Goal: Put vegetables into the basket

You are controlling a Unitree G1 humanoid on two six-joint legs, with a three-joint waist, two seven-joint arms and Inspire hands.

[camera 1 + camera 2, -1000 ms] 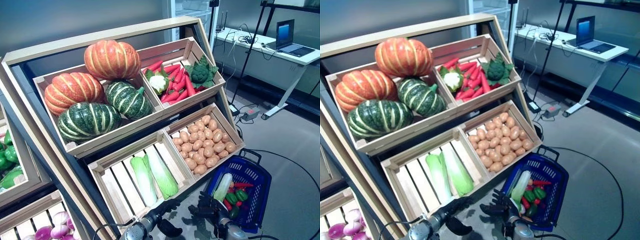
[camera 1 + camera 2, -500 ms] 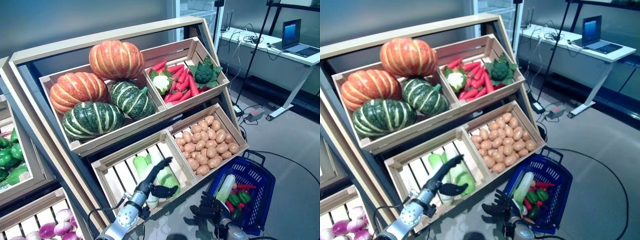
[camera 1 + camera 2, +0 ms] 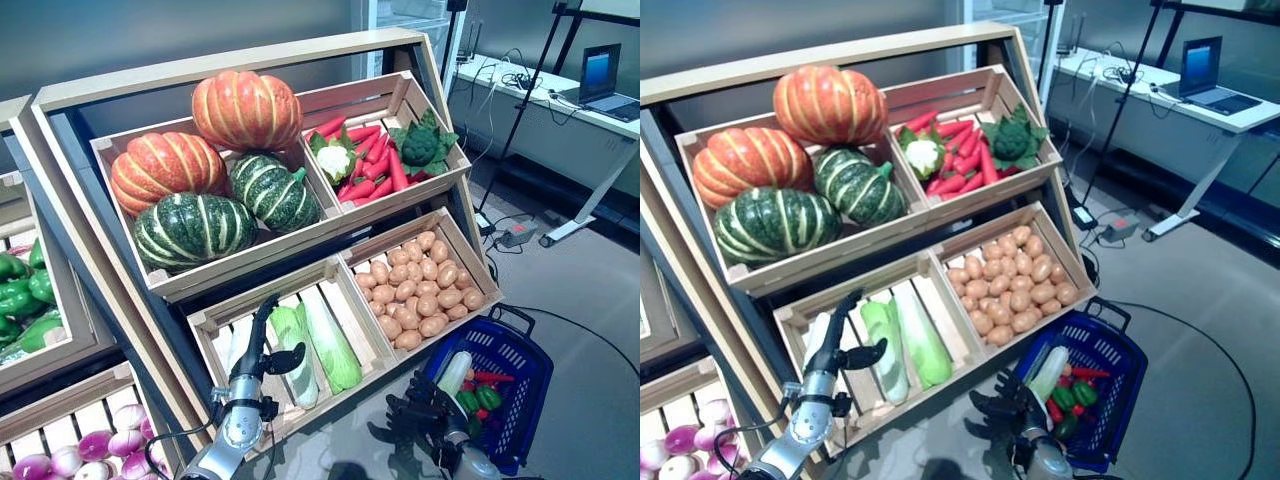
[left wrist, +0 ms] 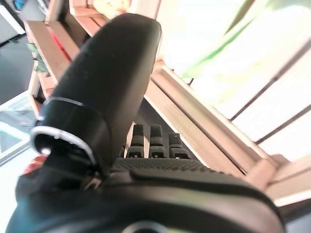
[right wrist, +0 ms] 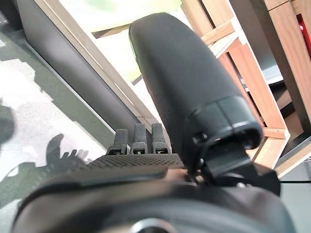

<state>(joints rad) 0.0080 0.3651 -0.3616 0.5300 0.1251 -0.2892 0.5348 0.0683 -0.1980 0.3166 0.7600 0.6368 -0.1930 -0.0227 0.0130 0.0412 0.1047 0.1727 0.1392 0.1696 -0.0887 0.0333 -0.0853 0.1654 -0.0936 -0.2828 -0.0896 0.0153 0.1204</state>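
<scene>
Two pale green cabbages [image 3: 318, 340] are seen lying lengthwise in the lower left crate [image 3: 212, 322] of the wooden rack [image 3: 80, 95]. The left hand [image 3: 262, 340] is raised over this crate, just beside the cabbages, with fingers straight and thumb spread; nothing is held by it. The blue basket [image 3: 530, 385] is placed on the floor at the rack's lower right corner, and a pale cabbage with peppers, probably, is seen inside it. The right hand [image 3: 415, 425] is held near the basket's left rim, fingers spread and empty. Potatoes [image 3: 420, 290] fill the neighbouring crate. Pumpkins [image 3: 200, 165] are kept in the upper left crate.
</scene>
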